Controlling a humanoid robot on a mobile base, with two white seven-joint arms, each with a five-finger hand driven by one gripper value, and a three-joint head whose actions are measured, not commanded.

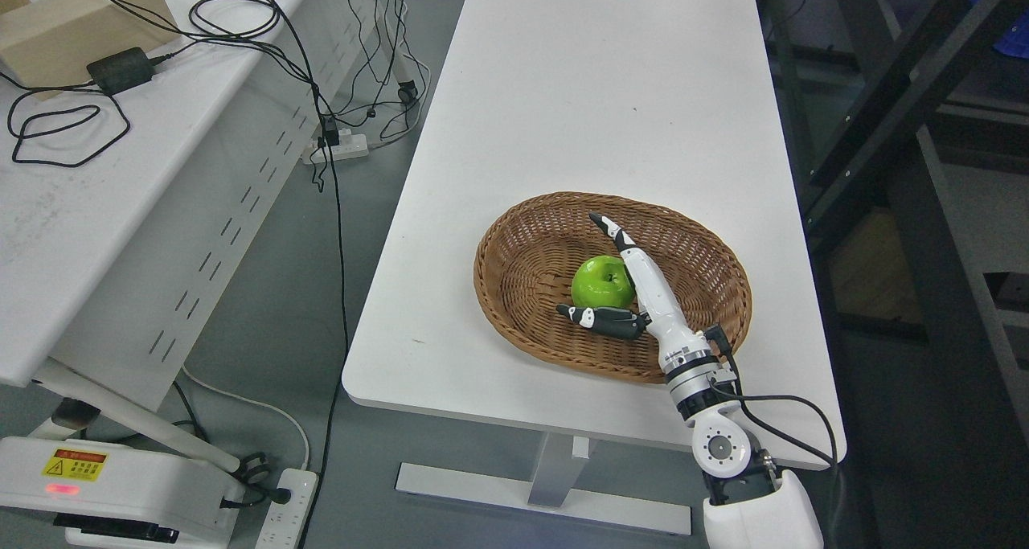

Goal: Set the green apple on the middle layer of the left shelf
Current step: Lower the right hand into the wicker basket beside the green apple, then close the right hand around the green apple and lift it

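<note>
One arm in work: the right arm enters at the bottom edge, right of middle, crossing the near right corner of the white table point(611, 91). Left arm: not in view.

Right hand point(635, 292): reaches over the near rim of the basket, palm facing the fruit. Long fingers point(615, 231) extended straight, lying along the apple's right side; thumb point(591, 317) spread wide, running under its near side. Hand wide open, holding nothing; whether the palm touches the apple cannot be told. Judgement: the spread suits cupping a round fruit from two sides before closing, so this reads as the approach to a grasp, lift not yet begun.

Wicker basket point(514, 292): oval, shallow, seated toward the near edge of the table, slightly right of centre; it keeps the fruit from rolling.

Green apple point(599, 282): upright, stem dimple upward, resting on the basket floor near its middle, between thumb and fingers.

Far half of table: bare.

Dark shelving point(884, 115): beyond the table's right edge. Second table with cables point(120, 131): to the left. The target shelf layer cannot be identified from here.
</note>
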